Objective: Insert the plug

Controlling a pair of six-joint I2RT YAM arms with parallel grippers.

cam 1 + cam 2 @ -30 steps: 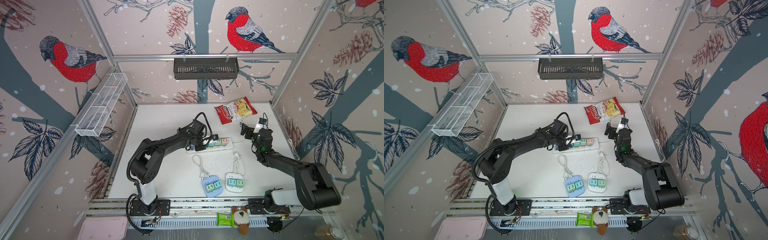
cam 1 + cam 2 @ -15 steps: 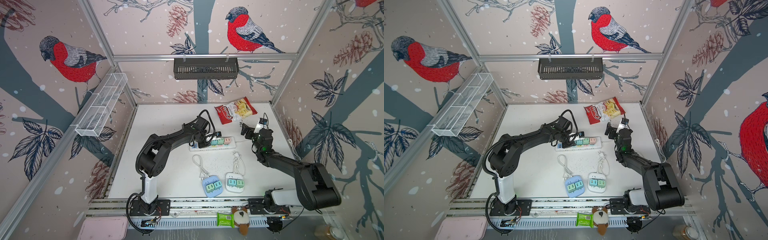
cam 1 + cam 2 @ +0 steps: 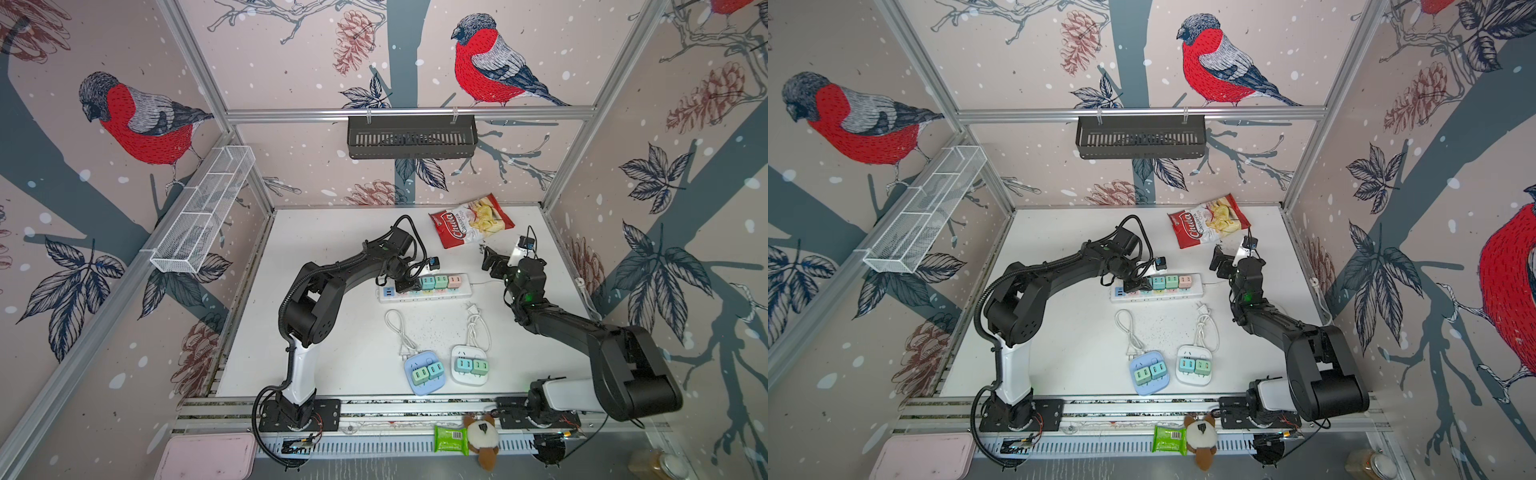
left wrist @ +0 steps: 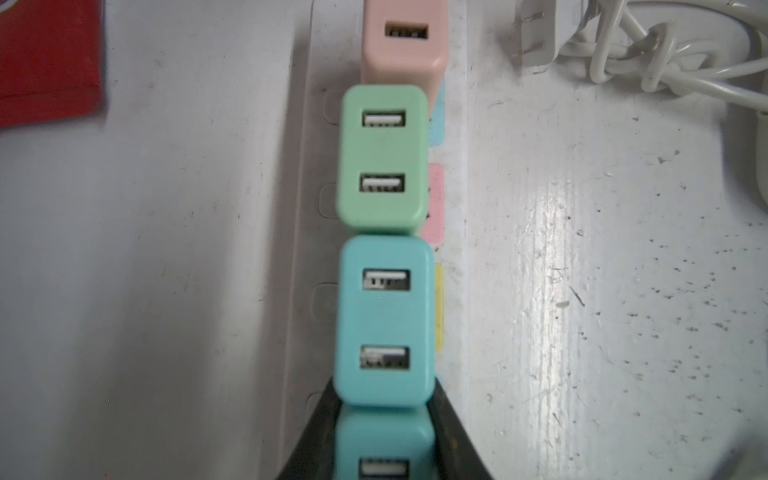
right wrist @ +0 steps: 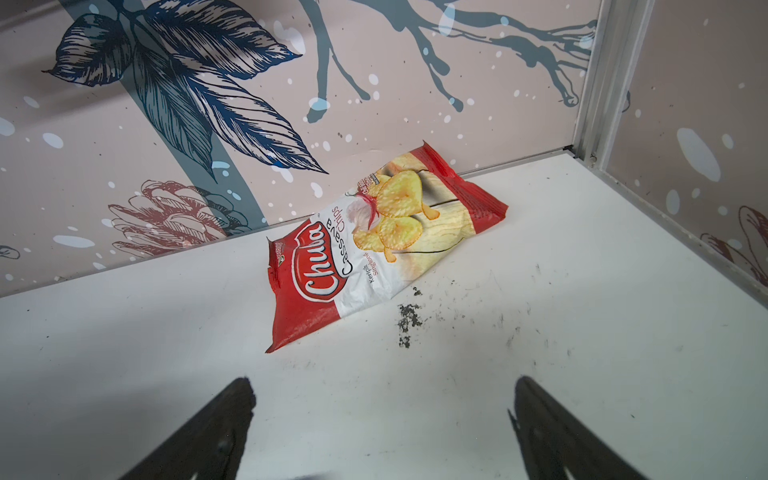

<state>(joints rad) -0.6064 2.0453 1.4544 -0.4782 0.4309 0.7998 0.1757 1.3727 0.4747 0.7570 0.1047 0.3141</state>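
Gripping teal plug (image 4: 382, 446) by its flat sides, left claw (image 3: 404, 284) clamped narrow | plug at power strip (image 3: 455, 292), beside seated neighbour plug (image 4: 382, 320) | judged light, rigid, smooth-shelled: slip risk | right claw (image 5: 382, 384) wide, empty

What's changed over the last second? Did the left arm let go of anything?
The left arm swung its elbow inward, and the left gripper shifted slightly along the power strip toward the other plugs, still shut on the teal plug. Nothing was released. The right gripper, open, and the chip bag stayed put.
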